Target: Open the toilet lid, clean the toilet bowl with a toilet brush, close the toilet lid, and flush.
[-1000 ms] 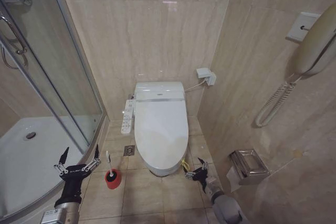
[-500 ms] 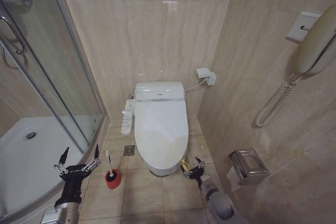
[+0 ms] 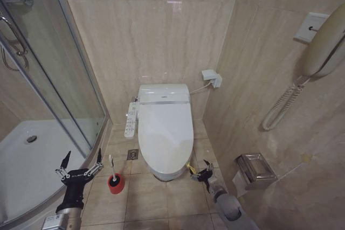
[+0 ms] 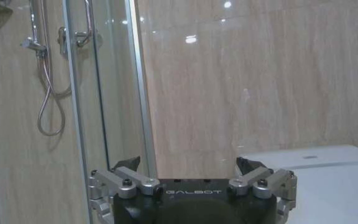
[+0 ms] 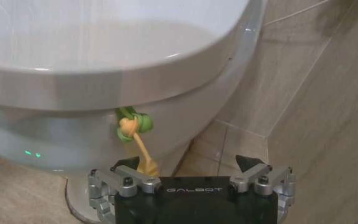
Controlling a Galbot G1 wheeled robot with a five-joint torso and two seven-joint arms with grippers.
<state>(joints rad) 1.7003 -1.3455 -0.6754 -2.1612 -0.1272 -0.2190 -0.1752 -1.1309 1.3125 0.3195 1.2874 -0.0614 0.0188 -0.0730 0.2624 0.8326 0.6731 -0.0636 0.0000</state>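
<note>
Toilet bowl (image 3: 164, 173) first, the biggest thing here, standing against the back wall with the toilet lid (image 3: 165, 127) shut flat on top, so this looks like the opening step: lid not yet raised, brushing, closing and flushing all to come. At the lid's front right edge hangs the yellow-green band (image 5: 135, 128), knotted just under the rim with a tail dropping toward the floor. That looks like the pull handle for lifting the lid.

Right gripper (image 3: 199, 175) is low at the front right corner of the toilet, arm stretched forward and down near the floor tiles, jaws spread wide and holding nothing. In the right wrist view the band's tail sits just ahead of the gripper (image 5: 188, 164), nearer one finger than the middle. My read: the next move calls for centring the tail between the fingers, pinching it, then drawing up and back to swing the lid open.

Left gripper (image 3: 80, 166) hangs by the shower tray (image 3: 24, 165), fingers splayed open, empty, idle. Beside it the toilet brush (image 3: 111, 166) stands upright in its red holder cup (image 3: 115, 184) on the floor, left of the toilet, untouched.
</note>
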